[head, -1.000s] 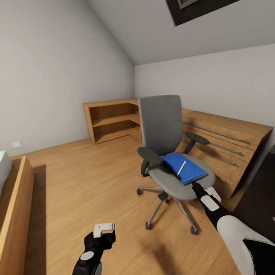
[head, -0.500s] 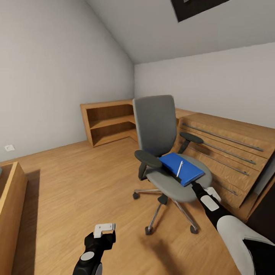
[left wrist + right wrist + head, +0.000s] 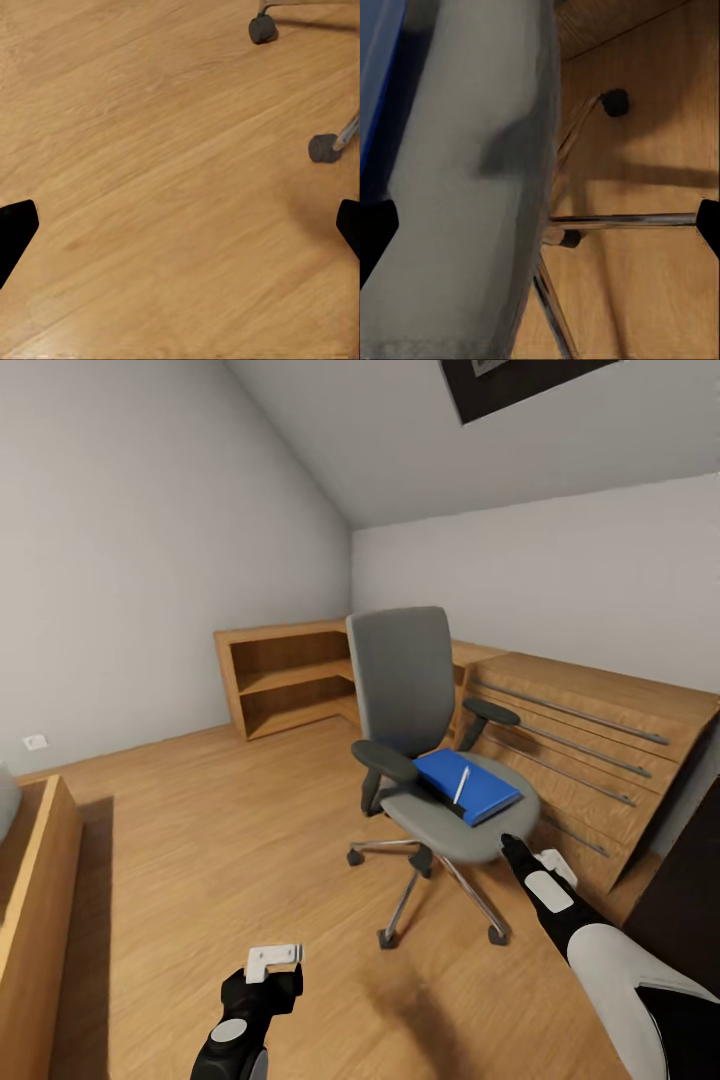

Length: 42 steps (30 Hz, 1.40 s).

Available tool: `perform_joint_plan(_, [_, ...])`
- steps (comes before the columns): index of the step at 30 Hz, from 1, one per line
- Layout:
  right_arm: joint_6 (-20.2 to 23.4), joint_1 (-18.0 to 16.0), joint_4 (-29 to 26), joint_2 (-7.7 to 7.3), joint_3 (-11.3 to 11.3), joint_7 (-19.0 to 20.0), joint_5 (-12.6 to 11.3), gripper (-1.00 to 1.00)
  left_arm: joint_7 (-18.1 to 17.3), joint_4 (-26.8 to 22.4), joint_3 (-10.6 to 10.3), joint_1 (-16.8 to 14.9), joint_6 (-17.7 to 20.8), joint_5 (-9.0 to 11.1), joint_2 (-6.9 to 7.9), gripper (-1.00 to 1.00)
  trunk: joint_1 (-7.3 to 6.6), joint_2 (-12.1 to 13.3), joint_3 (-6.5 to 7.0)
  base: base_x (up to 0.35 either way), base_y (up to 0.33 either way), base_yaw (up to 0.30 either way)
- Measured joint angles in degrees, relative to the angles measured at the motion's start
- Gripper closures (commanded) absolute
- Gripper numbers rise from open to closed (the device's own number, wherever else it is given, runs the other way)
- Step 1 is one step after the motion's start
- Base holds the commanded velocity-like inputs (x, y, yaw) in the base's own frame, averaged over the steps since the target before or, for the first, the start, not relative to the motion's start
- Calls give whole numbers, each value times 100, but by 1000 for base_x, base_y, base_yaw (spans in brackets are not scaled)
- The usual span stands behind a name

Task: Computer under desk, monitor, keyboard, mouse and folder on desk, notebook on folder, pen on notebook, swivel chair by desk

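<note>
Head view, folder (image 3: 468, 784) on swivel chair (image 3: 430, 740), just beyond released right tool (image 3: 515, 850).

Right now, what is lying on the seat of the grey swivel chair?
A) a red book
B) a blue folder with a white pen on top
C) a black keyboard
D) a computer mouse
B: a flat blue folder lies on the grey swivel chair seat, with a thin white pen resting across it.

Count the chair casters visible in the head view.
3 clearly: one caster at the left, one nearest the robot, one at the right below the seat. Others may be hidden behind the swivel chair seat and base.
</note>
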Motion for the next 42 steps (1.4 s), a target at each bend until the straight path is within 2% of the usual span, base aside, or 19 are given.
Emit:
perform_joint_plan(10, [-1,0,0,8,8,3,8,-100,0,-1,0,0,1,4,0,-100,0,0,0,-329,51,0])
perform_joint_plan(14, [-2,1,1,59,17,5,12,-100,0,-1,0,0,1,3,0,-100,-1,0,0,-226,121,0])
perform_joint_plan(24, [-7,9,0,463,30,6,96,-100,0,0,0,0,0,2,0,-100,-3,0,0,-28,15,0])
perform_joint_plan(33, [-5,42,6,898,83,5,513,-100,1,0,-1,0,0,0,0,-100,-3,0,0,-1,1,0])
perform_joint_plan(37, [-5,73,8,1060,85,66,706,-100,1,0,0,0,0,0,0,-100,-3,0,0,0,0,0])
perform_joint_plan(42, [-6,145,8,1211,86,226,825,-100,4,0,4,0,0,3,0,-100,-3,0,0,0,0,0])
